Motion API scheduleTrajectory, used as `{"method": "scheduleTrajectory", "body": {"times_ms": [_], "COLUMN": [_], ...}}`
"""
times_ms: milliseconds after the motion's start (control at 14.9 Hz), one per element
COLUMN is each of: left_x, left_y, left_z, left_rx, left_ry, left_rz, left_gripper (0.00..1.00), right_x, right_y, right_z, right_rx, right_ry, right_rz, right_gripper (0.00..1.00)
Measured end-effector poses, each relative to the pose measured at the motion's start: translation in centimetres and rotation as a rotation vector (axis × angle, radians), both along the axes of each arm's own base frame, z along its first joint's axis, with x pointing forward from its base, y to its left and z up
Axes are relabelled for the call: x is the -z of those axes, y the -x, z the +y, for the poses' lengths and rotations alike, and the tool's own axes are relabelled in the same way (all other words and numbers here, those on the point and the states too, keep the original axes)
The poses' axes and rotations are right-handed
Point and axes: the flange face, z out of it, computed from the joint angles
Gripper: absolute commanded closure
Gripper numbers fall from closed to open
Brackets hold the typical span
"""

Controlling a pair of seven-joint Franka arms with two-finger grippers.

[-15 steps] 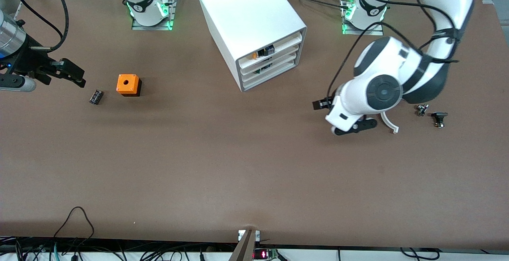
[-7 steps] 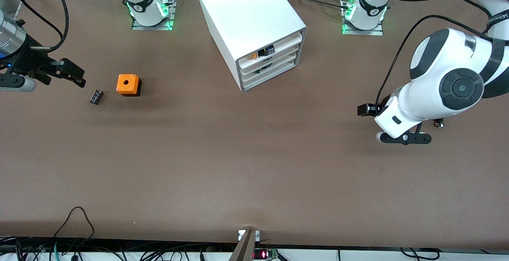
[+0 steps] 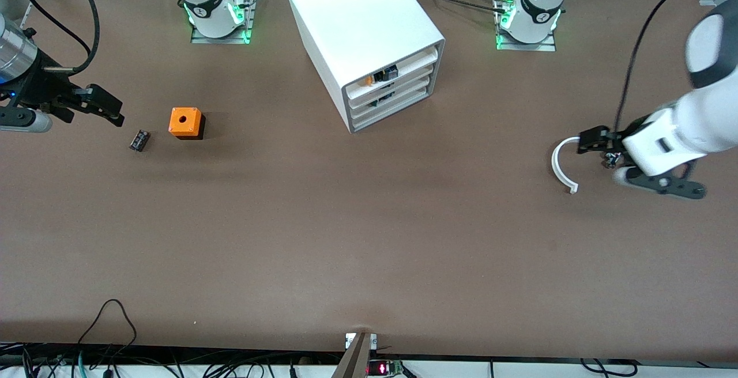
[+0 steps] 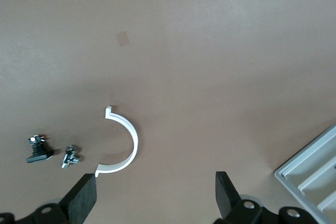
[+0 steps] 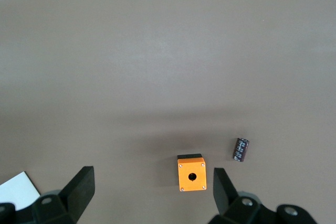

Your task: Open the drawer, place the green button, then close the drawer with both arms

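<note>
The left hand (image 3: 640,162) hangs wide open and empty over the desk (image 3: 369,239) near the left arm's end, beside a white curved piece (image 3: 560,166). What may be the button (image 4: 39,149) lies there too, though it is too small to tell. The right hand (image 3: 86,110) waits, open and empty, over the opposite end near the orange cube (image 3: 185,123), and the drawer (image 3: 392,101) sits closed in the cabinet (image 3: 363,38) by the edge where the bases stand.

A robotics lab: two white arms (image 3: 686,130) bolted on green-lit bases (image 3: 219,18) at twelve o'clock of a brown surface (image 3: 346,239), with loose cables (image 3: 109,320) trailing at six o'clock.
</note>
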Motion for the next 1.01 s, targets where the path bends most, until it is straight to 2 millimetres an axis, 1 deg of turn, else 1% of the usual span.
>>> {"method": "scheduleTrajectory", "body": {"times_ms": [67,134,336,403,471,605,807,1008], "left_x": [-0.8,-1.9,-6.3,-7.1,-7.5,-7.0,-5.7,-5.4], "left_y": [0.6,1.4,5.1,6.4,7.4,8.3,7.9,7.7], "left_z": [0.9,1.0,-0.3,-0.4,-0.2,0.3,0.4,0.3], "left_rx": [0.005,0.006,0.025,0.034,0.038,0.035,0.008,0.005], "left_ry": [0.0,-0.006,-0.036,-0.063,-0.084,-0.099,-0.087,-0.087], "left_rz": [-0.028,-0.065,-0.17,-0.183,-0.188,-0.179,-0.169,-0.17], "left_gripper": [0.0,0.0,0.0,0.0,0.0,0.0,0.0,0.0], "right_x": [0.0,0.0,-0.1,-0.1,-0.1,-0.1,-0.1,-0.1], "right_y": [0.0,0.0,0.0,0.0,0.0,0.0,0.0,0.0], "right_z": [0.0,0.0,0.0,0.0,0.0,0.0,0.0,0.0], "right_rx": [0.0,0.0,0.0,0.0,0.0,0.0,0.0,0.0], "right_ry": [0.0,0.0,0.0,0.0,0.0,0.0,0.0,0.0], "right_rz": [0.0,0.0,-0.001,-0.001,-0.001,-0.002,-0.002,-0.002], "right_gripper": [0.0,0.0,0.0,0.0,0.0,0.0,0.0,0.0]}}
